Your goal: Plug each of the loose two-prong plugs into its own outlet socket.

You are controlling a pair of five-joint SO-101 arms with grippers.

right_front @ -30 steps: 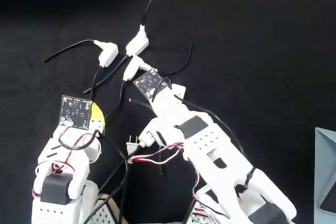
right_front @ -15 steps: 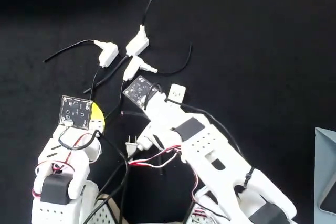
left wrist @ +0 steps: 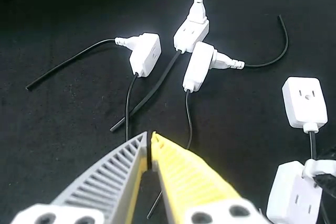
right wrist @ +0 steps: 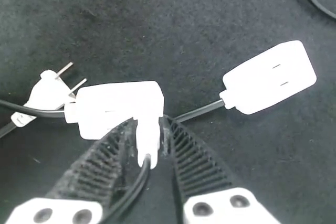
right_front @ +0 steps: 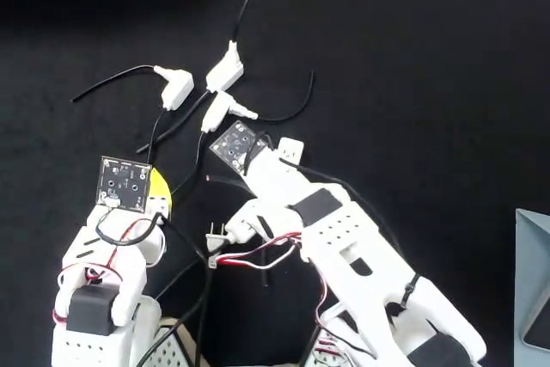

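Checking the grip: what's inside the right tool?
The right tool is shut on a white plug at its neck, black cord trailing out. The neck's gripped sides are covered.

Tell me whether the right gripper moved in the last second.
Yes. The right gripper shifted slightly; a white socket now shows beside it.

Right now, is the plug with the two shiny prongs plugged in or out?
Out. The plug lies loose, both prongs bare, beside the white outlet block, not in any slots.
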